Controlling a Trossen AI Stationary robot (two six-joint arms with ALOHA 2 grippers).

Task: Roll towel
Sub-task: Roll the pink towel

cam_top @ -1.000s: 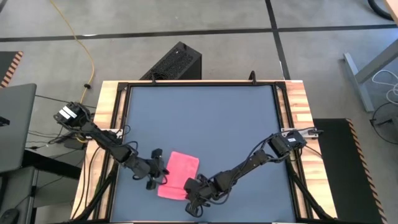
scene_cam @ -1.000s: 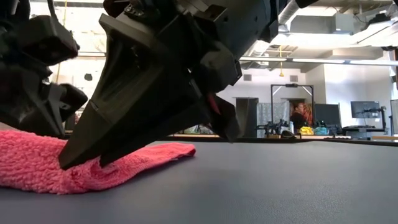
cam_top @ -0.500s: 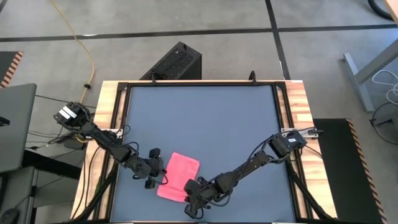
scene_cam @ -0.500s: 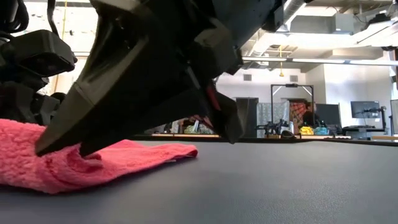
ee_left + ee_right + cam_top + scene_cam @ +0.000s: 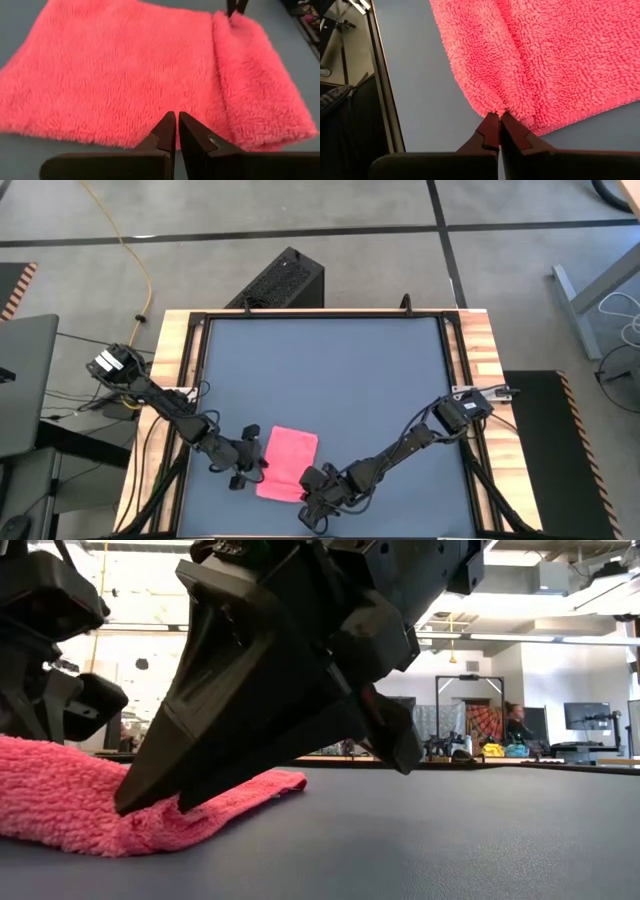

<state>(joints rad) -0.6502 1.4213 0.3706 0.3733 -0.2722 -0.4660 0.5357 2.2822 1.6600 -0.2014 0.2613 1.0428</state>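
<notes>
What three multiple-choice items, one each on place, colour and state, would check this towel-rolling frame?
1. Where on the table is the towel?
A. far edge, centre
B. near edge, left of centre
C. right edge

2. What colour is the towel?
A. pink
B. white
C. blue

3. How does the right gripper stand?
A. wide open above the towel
B. holding a cup
C. shut on the towel's edge

Key: 1 B, the high view shows it near the front edge; 2 A, pink in every view; 3 C, the right wrist view shows its fingers pinching the fabric edge.
</notes>
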